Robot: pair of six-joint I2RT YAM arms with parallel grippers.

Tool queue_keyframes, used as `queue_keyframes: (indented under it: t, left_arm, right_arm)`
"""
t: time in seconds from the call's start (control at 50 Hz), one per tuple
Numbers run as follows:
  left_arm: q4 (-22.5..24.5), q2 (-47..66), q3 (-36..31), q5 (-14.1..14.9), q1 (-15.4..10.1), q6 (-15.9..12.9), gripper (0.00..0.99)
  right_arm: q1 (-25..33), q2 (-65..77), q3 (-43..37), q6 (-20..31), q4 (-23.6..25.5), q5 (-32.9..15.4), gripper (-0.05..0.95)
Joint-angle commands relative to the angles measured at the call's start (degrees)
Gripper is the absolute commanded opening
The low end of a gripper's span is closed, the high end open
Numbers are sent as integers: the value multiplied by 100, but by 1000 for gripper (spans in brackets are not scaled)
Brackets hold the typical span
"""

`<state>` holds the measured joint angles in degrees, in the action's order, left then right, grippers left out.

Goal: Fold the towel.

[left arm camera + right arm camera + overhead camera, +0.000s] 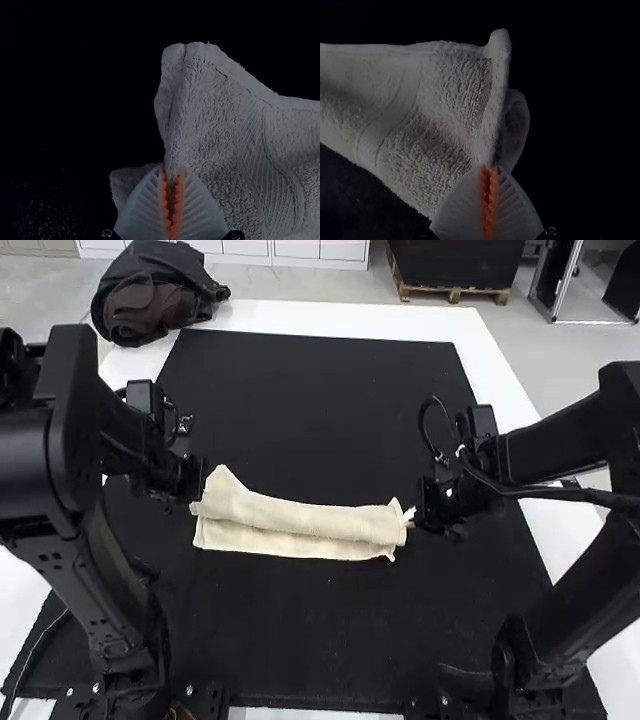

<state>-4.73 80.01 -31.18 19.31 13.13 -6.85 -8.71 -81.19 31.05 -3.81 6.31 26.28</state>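
In the high view the towel (310, 520) lies on the black mat (300, 640) between the arms as a long strip, loosely doubled lengthwise with a lower layer showing along its near side, the left gripper (192, 482) at one end and the right gripper (428, 508) at the other. The left wrist view adds the pinch, orange pads (164, 200) closed on the towel's hem beside a raised corner and woven band; the right wrist view gives the opposite hem nipped between pads (493, 200), a rounded flap behind it.
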Motion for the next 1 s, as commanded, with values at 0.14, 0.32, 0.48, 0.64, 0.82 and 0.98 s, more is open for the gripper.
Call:
queue_keyframes:
  t: [0.14,0.32,0.48,0.64,0.82,0.98]
  left_arm:
    - [34,-240,191,-121,85,-115,26]
    - [201,-310,411,-173,59,-123,174]
    - [289,-381,569,-235,85,-202,367]
    - [394,-477,631,-252,85,-194,675]
    - [412,-600,631,-235,85,-123,897]
    - [517,-671,639,-208,85,26,957]
  right_arm:
    - [71,138,-204,74,-147,-44,-23]
    - [71,138,-275,56,-341,-229,285]
    - [71,138,-283,56,-384,-308,407]
    - [71,138,-257,47,-411,-317,718]
    - [71,138,-222,30,-402,-229,862]
    - [27,121,-222,30,-437,-176,907]
